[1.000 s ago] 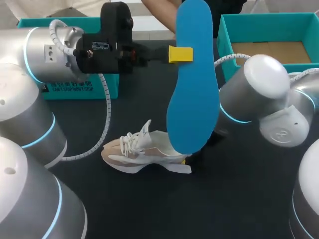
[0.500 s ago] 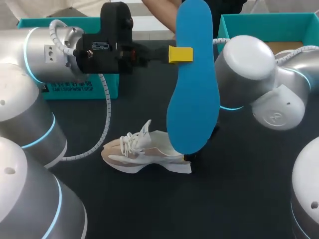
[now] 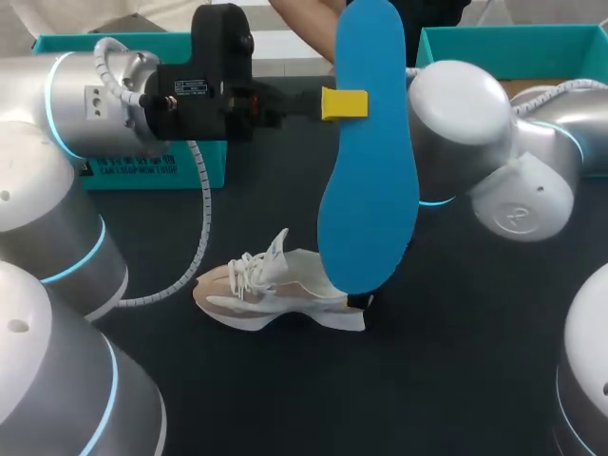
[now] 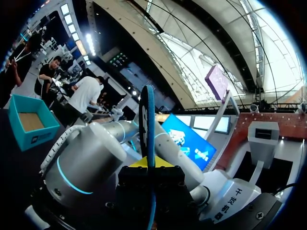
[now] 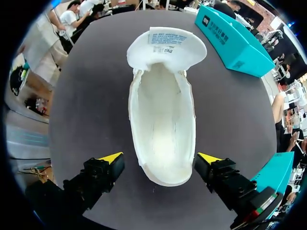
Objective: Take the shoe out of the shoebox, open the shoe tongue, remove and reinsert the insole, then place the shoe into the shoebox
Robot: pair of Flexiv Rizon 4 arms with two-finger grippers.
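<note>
My left gripper [image 3: 344,103] is shut on a blue insole [image 3: 366,142], held upright high above the table; in the left wrist view the insole [image 4: 147,120] stands edge-on between the fingers of that gripper [image 4: 151,165]. A white and beige shoe [image 3: 275,290] lies on the dark table below it. From above, the shoe [image 5: 163,110] shows an empty inside, with its tongue [image 5: 165,45] folded back. My right gripper [image 5: 160,158] is open, its fingers on either side of the heel and apart from it. In the head view the insole hides most of that gripper.
The teal shoebox [image 3: 446,47] stands at the back right, partly behind my right arm [image 3: 475,142]. Its teal lid [image 3: 152,171] rests at the back left, behind my left arm. The same lid [image 5: 235,40] lies beyond the shoe's toe side.
My right arm's elbow and upper joints have swung toward the back and left. The left arm, the insole and the shoe have stayed put.
</note>
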